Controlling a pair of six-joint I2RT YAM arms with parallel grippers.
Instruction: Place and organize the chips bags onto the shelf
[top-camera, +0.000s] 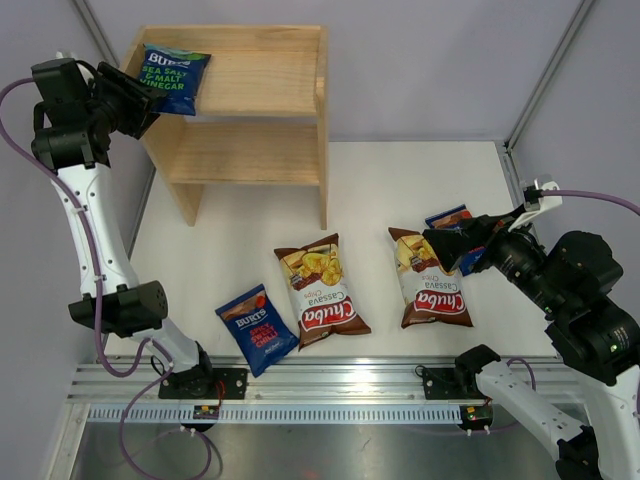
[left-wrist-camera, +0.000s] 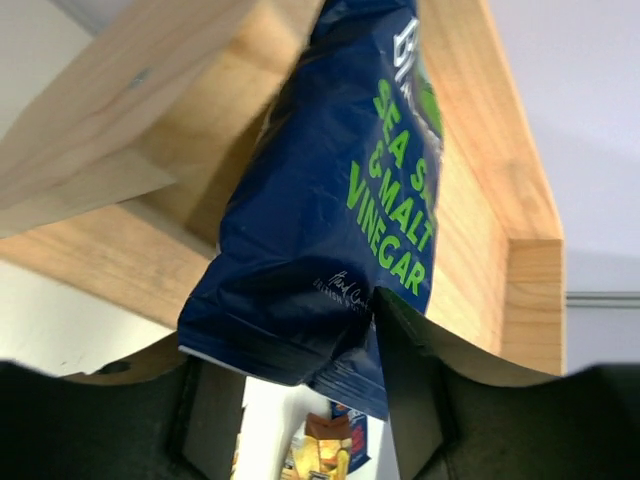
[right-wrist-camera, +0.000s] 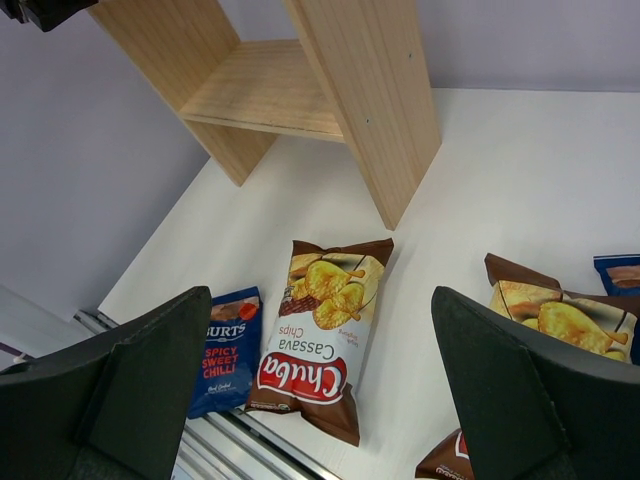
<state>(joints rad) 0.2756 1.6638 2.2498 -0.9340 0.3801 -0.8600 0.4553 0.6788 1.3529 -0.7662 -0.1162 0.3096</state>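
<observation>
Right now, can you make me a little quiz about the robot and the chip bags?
1. Count: how many brown Chuba bags lie on the table?
2. Pick one: what is the left gripper holding up at the top of the shelf?
A. a Chuba bag
B. the Sea Salt and Malt Vinegar bag
C. nothing
3. True or false: the right gripper is squeezing a bag.

Key: 1. two. 2. B. 3. false, its jaws are wide open above the table.
</observation>
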